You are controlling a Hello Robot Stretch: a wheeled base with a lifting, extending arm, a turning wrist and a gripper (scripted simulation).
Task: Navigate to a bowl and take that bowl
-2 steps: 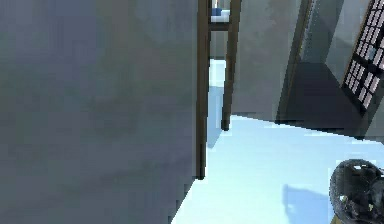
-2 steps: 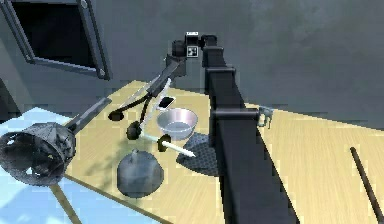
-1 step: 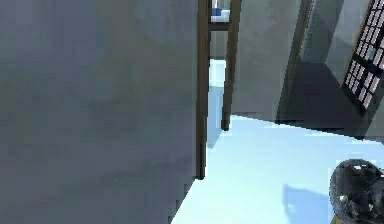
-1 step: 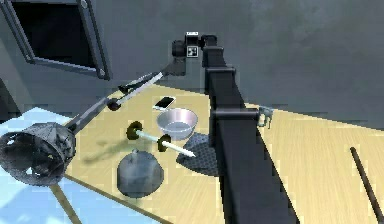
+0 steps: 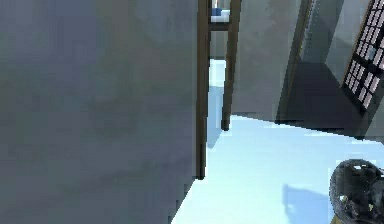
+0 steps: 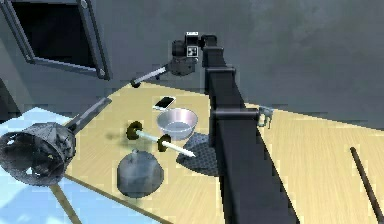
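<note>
A shiny metal bowl (image 6: 177, 123) stands upright on the wooden table (image 6: 310, 150), just left of the dark arm bar. The gripper (image 6: 136, 84) reaches out past the bowl toward the table's far left corner, its dark body beside two white marker squares. Its thin fingers (image 6: 150, 76) lie against bare tabletop edge and grey wall, so it holds nothing. The bowl sits nearer than the fingers, apart from them.
On the table lie a white phone (image 6: 163, 102), a grey dome (image 6: 140, 172), a white-handled utensil (image 6: 160, 141), a dark mat (image 6: 206, 156) and a dark stick (image 6: 366, 176). A round wire-like metal object (image 6: 36, 150) (image 5: 360, 190) overhangs the left edge. A grey wall (image 5: 95, 100) and door post (image 5: 201, 90) stand ahead.
</note>
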